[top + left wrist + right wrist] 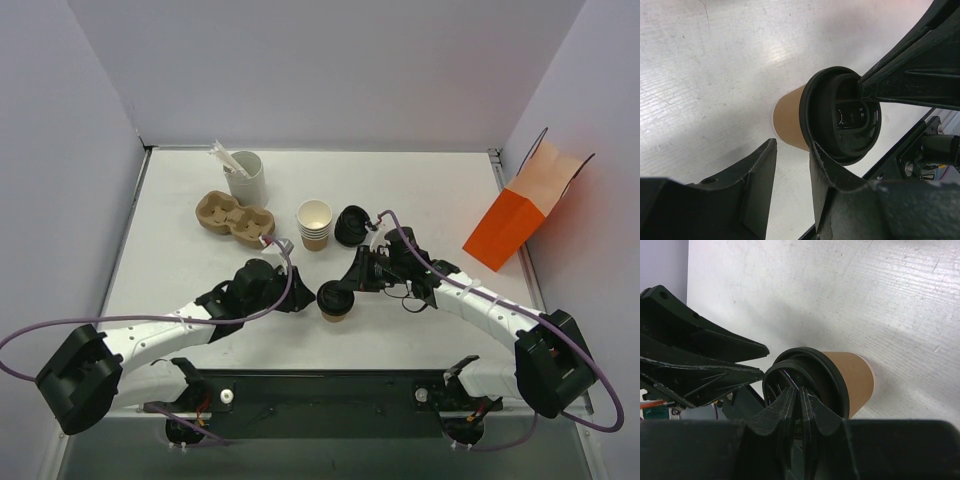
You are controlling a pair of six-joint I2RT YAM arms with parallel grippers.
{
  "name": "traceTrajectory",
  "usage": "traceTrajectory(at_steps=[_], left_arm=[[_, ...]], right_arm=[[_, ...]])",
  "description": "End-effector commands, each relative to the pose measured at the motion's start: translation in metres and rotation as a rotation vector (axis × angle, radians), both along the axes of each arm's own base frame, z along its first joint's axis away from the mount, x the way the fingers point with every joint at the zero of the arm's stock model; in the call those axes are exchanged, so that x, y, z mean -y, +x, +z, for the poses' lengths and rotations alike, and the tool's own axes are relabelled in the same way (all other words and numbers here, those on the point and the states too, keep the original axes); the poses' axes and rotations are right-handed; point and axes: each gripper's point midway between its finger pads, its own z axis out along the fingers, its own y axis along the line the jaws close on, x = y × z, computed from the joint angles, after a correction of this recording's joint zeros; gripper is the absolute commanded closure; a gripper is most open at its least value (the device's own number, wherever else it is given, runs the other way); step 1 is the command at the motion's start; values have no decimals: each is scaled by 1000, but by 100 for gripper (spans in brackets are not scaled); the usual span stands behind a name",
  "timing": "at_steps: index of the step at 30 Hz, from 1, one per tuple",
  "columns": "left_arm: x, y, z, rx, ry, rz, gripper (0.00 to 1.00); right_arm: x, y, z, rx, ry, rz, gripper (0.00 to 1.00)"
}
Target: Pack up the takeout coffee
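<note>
The takeout coffee (334, 302) is standing upright on the worktop (170, 250), near its front edge and about midway across, right between my two arms. My right fingers (785, 412) are lying almost together, only a thin slit showing between them. Their tips are pressing down into the sunken top of the black lid (819, 125); whether they are pinching any part of it I cannot tell. My left fingers (757, 180) are standing apart with bare worktop showing in the gap, closed on nothing. One tip is sitting just against the lid's rim, beside the tan wall of the cup. The worktop is showing pale grey-white and matte, crossed with fine scratches and scuffs. Plain pale walls (320, 70) are closing it in at the back and on both sides. Toward the back are sitting a pulp cup carrier (235, 218), a grey cup (247, 180) holding sticks, a stack of lidless cups (315, 225) and loose black lids (350, 225). An orange paper bag (510, 225) is leaning, mouth open, against the right wall. A black frame (330, 385) is running along the near edge.
</note>
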Motion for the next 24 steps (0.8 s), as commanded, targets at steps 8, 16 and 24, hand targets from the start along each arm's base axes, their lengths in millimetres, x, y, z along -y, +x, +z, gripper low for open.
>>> traceTrajectory(at_steps=[8, 16, 24], left_arm=[[13, 7, 2, -1, -103, -2, 60], [6, 8, 21, 24, -132, 26, 60], [13, 4, 8, -23, -144, 3, 60]], right_arm=[[11, -8, -30, -43, -68, -17, 89], [11, -8, -30, -42, -70, -20, 89], [10, -7, -28, -39, -70, -21, 89]])
